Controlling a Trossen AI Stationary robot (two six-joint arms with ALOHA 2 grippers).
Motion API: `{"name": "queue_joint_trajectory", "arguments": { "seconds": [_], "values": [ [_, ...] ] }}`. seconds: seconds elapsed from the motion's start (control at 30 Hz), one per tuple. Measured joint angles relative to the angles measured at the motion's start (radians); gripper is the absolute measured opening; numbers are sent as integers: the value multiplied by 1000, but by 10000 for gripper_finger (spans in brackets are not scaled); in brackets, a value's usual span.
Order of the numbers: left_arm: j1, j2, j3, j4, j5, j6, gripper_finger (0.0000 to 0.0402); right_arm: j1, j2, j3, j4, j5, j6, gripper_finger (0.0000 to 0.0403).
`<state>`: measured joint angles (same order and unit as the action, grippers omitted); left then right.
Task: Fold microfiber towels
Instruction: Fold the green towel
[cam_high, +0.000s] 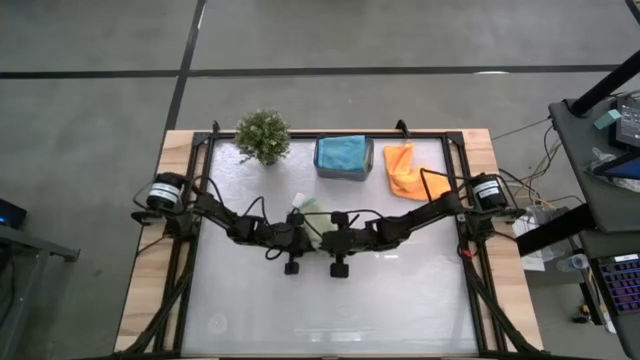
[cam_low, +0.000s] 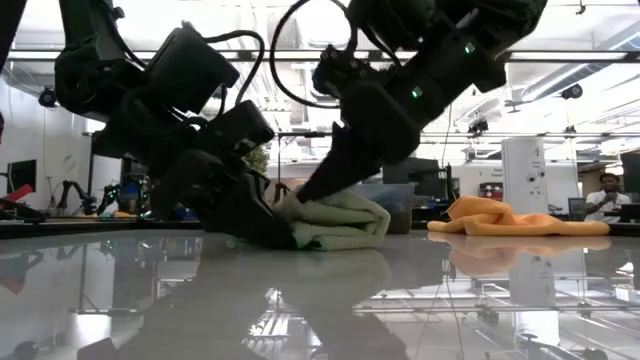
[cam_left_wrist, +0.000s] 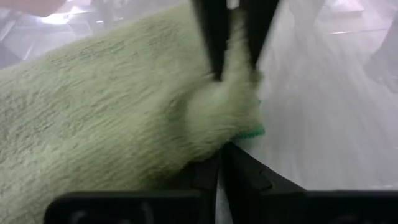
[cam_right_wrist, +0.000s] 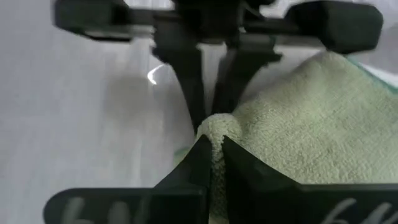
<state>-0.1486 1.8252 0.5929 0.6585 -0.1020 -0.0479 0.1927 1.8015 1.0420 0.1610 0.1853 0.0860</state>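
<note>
High view: the glossy tabletop lies bare across the bottom quarter of the frame. Along its upper edge sit a potted plant, a grey bin holding a teal-blue towel, and an orange towel. Both arms reach inward from the side edges and meet at centre frame over a light green towel.

Low view: the green towel sits bunched on the reflective surface at centre, the orange towel at right, a bright workshop behind.

Left wrist view: the left gripper has its jaws clenched on a towel corner.

Right wrist view: the right gripper has its jaws pinched on a towel fold.
</note>
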Motion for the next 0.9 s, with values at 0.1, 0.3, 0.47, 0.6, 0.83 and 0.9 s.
{"name": "queue_joint_trajectory", "arguments": {
  "seconds": [0.1,0.3,0.47,0.6,0.83,0.9],
  "values": [
    [0,-5,-3,-4,-6,0,8,14,0,17,0,-9,5,13],
    [1,-9,-4,-8,-13,0,8,25,43,17,8,-12,53,13],
    [0,-13,-4,-14,-14,-8,8,24,97,20,39,-9,102,13],
    [0,-28,-7,-36,-14,-26,8,23,113,31,44,-9,105,15],
    [-4,-194,-5,-359,-13,-53,8,23,105,34,33,-9,123,68],
    [-4,-254,-6,-411,-12,-36,8,23,100,34,32,-10,114,91]
  ]
}}
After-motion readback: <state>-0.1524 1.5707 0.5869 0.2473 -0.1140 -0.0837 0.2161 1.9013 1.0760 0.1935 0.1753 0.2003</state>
